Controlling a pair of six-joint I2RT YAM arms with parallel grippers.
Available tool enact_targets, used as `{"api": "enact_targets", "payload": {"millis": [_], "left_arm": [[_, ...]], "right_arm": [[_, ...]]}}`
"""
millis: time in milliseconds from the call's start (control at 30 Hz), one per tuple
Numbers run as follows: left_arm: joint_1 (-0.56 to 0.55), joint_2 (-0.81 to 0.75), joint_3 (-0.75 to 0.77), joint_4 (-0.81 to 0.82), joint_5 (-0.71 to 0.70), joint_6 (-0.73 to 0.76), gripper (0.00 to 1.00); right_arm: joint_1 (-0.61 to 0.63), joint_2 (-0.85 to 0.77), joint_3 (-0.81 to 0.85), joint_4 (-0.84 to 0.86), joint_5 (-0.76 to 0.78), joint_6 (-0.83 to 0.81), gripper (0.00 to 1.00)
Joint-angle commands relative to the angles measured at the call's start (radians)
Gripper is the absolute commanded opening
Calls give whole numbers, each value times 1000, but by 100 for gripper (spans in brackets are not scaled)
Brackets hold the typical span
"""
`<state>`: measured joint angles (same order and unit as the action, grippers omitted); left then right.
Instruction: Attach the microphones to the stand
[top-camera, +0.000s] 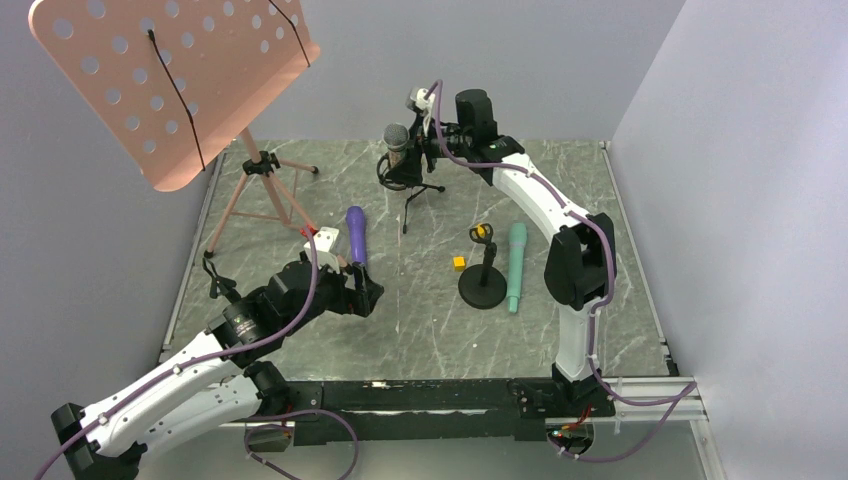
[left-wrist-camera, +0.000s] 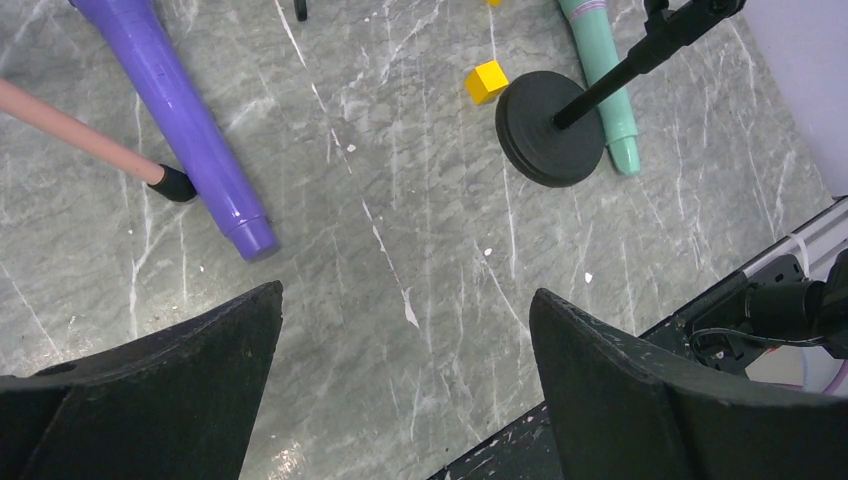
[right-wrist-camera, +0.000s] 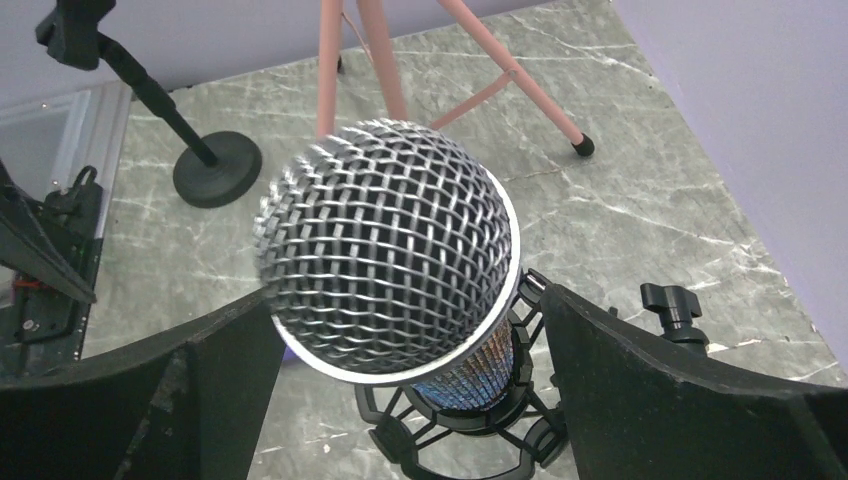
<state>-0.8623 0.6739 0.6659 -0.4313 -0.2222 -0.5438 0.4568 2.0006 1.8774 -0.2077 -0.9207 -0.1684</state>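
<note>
The silver-pink microphone (top-camera: 397, 138) with its grey mesh head (right-wrist-camera: 385, 260) stands in a black shock mount (right-wrist-camera: 470, 425) on a small tripod stand (top-camera: 408, 180) at the back. My right gripper (top-camera: 418, 140) (right-wrist-camera: 410, 295) is open, with one finger on each side of the mesh head. The purple microphone (top-camera: 356, 235) (left-wrist-camera: 185, 130) lies on the table. My left gripper (top-camera: 365, 295) (left-wrist-camera: 405, 330) is open and empty, well above the table just near of the purple microphone's end. The mint green microphone (top-camera: 516, 266) (left-wrist-camera: 603, 75) lies beside a black round-base stand (top-camera: 483, 288) (left-wrist-camera: 548, 140).
A pink music stand (top-camera: 170, 80) on a tripod stands at the back left; one leg's foot (left-wrist-camera: 172, 183) touches the purple microphone. A yellow cube (top-camera: 459, 263) (left-wrist-camera: 487, 80) lies left of the round base. Walls close in the table on the left, back and right.
</note>
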Motion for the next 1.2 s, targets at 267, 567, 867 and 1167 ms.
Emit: {"api": "enact_targets", "payload": {"millis": [267, 567, 867, 1167], "left_arm": [[2, -20, 16, 10, 28, -13, 98], [3, 42, 25, 35, 54, -8, 98], [46, 196, 31, 184, 163, 15, 99], [62, 324, 64, 264, 233, 20, 99]], "right_arm": [[-10, -178, 86, -228, 41, -67, 100], [-71, -426, -112, -407, 68, -232, 100], [-430, -787, -641, -182, 41, 91, 100], [-537, -942, -1103, 13, 490, 413, 97]]}}
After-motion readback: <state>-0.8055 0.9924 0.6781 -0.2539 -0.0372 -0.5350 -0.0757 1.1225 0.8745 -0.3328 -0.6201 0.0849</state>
